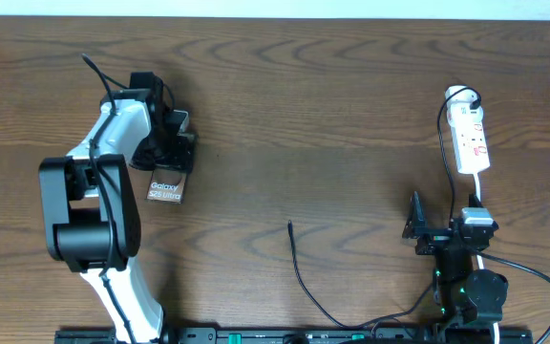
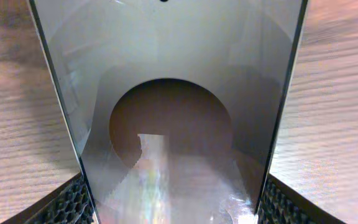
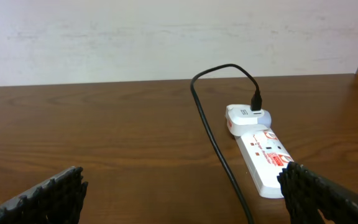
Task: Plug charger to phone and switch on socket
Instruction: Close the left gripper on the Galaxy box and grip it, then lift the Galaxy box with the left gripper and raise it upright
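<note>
On the left half of the wooden surface [image 1: 332,86], the left gripper [image 1: 168,151] stood over the phone [image 1: 165,188], whose near end, bearing white "Galaxy" lettering, projected from beneath it in the overhead view. In the left wrist view the phone filled the space between the two fingers [image 2: 73,202], each dark textured pad lying against one long edge of the handset, so that the fingers were clamped on the phone; a dark brownish round image showed on its reflective screen. On the right half, the socket [image 1: 472,139] lay at the far side, its length running near to far, with a white round plug [image 1: 458,96] at its far end and red marks along its top. The charger [image 1: 299,268] entered that plug, looped upward and ran as a thin black cable toward the near edge; its free tip lay on bare wood near the middle of the surface, well apart from both phone and socket. The right gripper [image 3: 185,196] sat just near of the socket, its fingers [image 3: 42,199] spread wide and holding nothing.
</note>
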{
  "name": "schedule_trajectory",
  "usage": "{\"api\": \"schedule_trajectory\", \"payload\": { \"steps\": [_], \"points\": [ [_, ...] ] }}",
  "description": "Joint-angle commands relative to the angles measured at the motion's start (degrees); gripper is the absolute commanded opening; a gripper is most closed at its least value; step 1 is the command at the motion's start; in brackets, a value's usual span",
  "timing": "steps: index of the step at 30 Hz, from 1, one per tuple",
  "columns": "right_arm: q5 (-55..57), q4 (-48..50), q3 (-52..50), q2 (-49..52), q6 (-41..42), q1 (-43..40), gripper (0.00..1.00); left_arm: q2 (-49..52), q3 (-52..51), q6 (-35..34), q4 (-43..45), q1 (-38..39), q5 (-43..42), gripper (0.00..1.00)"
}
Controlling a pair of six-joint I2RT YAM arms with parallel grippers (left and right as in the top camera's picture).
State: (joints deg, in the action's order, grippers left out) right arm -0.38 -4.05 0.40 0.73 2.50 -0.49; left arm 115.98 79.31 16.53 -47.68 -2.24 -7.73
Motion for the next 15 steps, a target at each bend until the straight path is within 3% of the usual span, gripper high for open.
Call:
{"api": "schedule_trajectory", "payload": {
  "steps": [1, 5, 9, 11, 15],
  "points": [
    [0.2, -0.2, -0.1, 0.0, -0.5, 0.5, 0.99, -7.4, 1.2, -0.3, -0.2, 0.0, -2.3, 0.07],
    [0.2, -0.2, -0.1, 0.0, -0.5, 0.5, 0.99, -14.0, 1.2, -5.7, -0.1, 0.0, -2.4, 0.08],
    [0.2, -0.2, -0.1, 0.0, -0.5, 0.5, 0.99, -20.5, 1.2, -20.1, 0.2, 0.0, -2.9, 0.07],
    [0.2, -0.2, -0.1, 0.0, -0.5, 0.5, 0.99, -22.5, 1.2, -23.4, 0.6, -0.1, -7.6, 0.08],
    [0.2, -0.2, -0.1, 0.0, -0.5, 0.5, 0.99, -24.7, 1.2, -32.9, 4.2, -0.1, -26.2, 0.07]
  ]
}}
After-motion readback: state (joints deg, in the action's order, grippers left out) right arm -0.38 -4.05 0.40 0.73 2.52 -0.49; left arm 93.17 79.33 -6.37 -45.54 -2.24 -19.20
